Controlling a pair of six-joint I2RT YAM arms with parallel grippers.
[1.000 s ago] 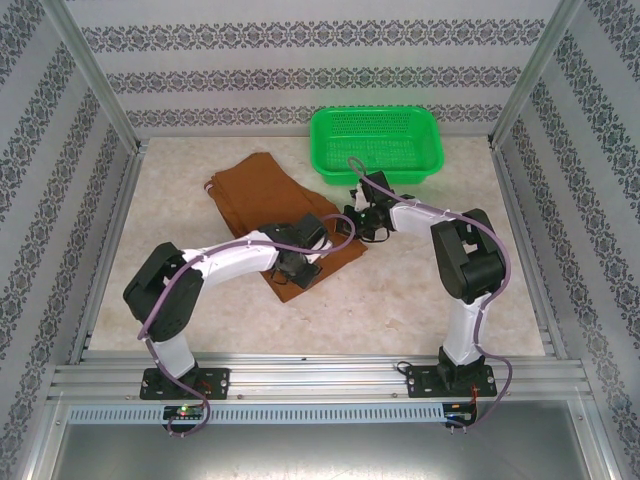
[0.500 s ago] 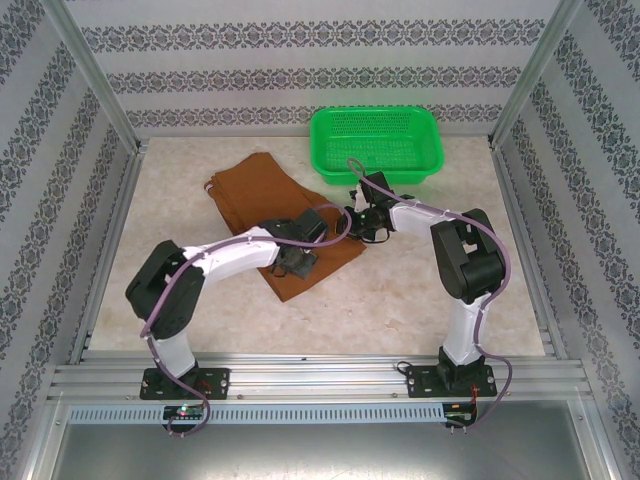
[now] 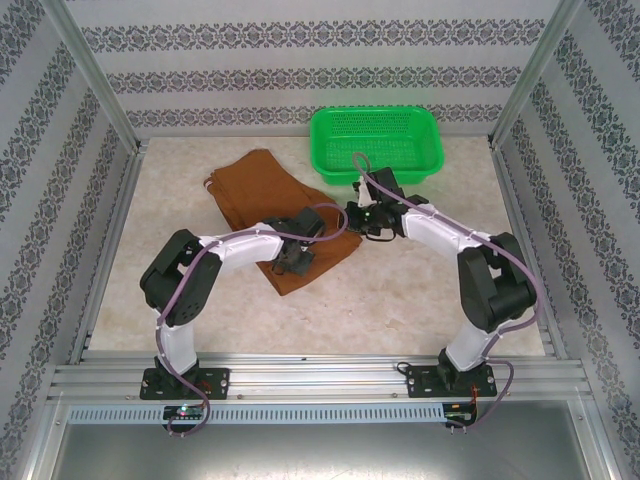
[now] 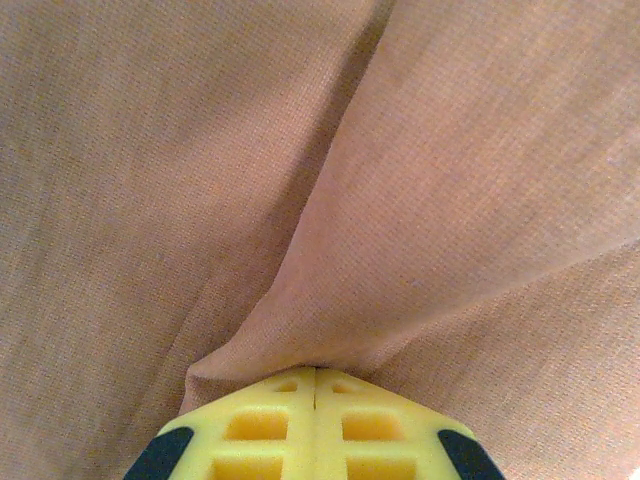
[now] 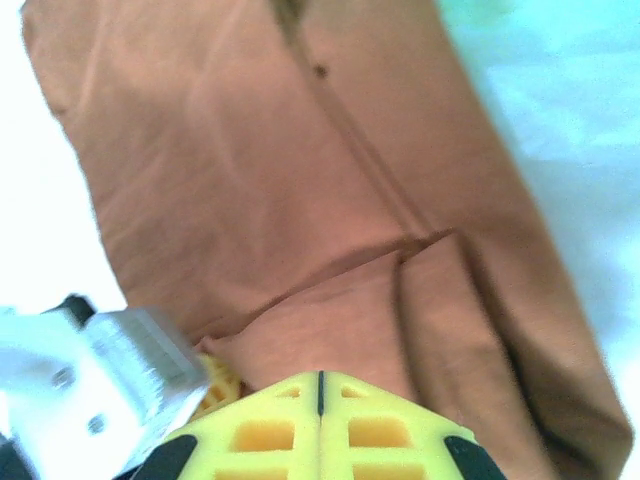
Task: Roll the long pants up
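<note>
Rust-brown cloth, the long pants (image 3: 262, 185), lies folded on the table (image 3: 420, 290), running from 10 o'clock of the table's middle down toward the centre. The far end is flat; the near end is bunched under the two arms. Green basket (image 3: 372, 110) sits at 1 o'clock, just beyond the cloth's far right corner.

Left gripper (image 3: 297, 262): on the near end of the cloth, at its 5 o'clock. In the wrist view the yellow fingers (image 4: 255, 425) are pressed together, with a ridge of the pants (image 4: 400, 200) drawn up into their tips (image 4: 315, 372). Closed, pinching a fold.

Right gripper (image 3: 360, 222): at the cloth's 3 o'clock edge. Its wrist view shows the gripper (image 5: 320, 378) closed as well, with a folded-over flap of the pants (image 5: 250, 150) running in under the tips. A pinch on that flap looks likely; how deep it goes is hidden.

Judgement: early in the roll, with one short turn-over at the near end and most of the length unrolled.

Risks:
- Both pinches look shallow, taken on a thin ridge. A pull toward 11 o'clock could slip the cloth out, and the turn would fall open.
- The grippers sit at uneven heights along the edge, so unequal travel would skew the roll into a cone.
- The arms are close together over the cloth. Crossing paths could lead to wrist contact.
- Dragging rather than lifting would slide the whole garment toward the basket.
</note>
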